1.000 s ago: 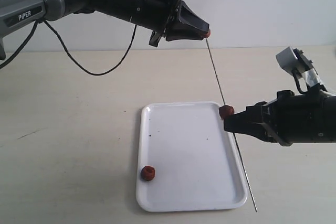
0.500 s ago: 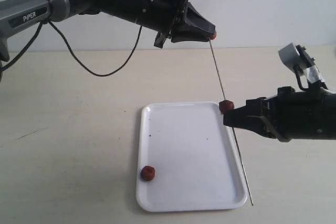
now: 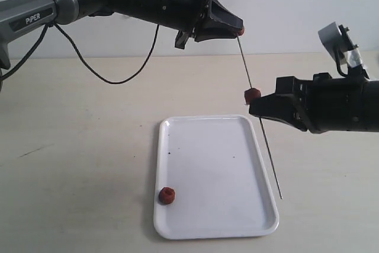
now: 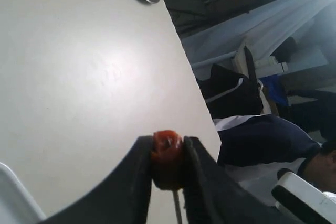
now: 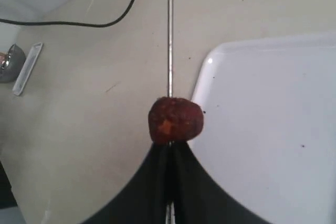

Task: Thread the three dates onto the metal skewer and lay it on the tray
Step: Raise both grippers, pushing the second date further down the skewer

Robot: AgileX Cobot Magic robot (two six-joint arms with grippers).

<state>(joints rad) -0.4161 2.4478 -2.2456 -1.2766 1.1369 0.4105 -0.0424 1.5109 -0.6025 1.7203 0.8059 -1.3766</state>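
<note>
High over the table, my left gripper [image 3: 235, 29] [image 4: 168, 155] is shut on one date [image 3: 240, 29] [image 4: 167, 144] at the top end of the metal skewer [image 3: 263, 140] [image 5: 169, 35]. The rod slants down over the right rim of the white tray [image 3: 213, 223] [image 5: 273, 129], its lower tip in the air. A second date [image 3: 252, 94] [image 5: 175, 120] is threaded on the rod. My right gripper [image 3: 256, 108] [image 5: 169, 148] is shut on the skewer directly below that date. The third date [image 3: 167, 195] lies on the tray's near left corner.
A black cable [image 3: 106, 78] [image 5: 79, 23] loops over the table behind the tray, under the left arm. A small white bar [image 5: 27, 68] and a metal dome [image 5: 8, 61] sit at the table's far side. A wall stands behind the table.
My right gripper has risen with the skewer, lifting the threaded date from the tray's rim up towards the left gripper. The rod's lower tip is higher too. The left gripper shifted slightly.
</note>
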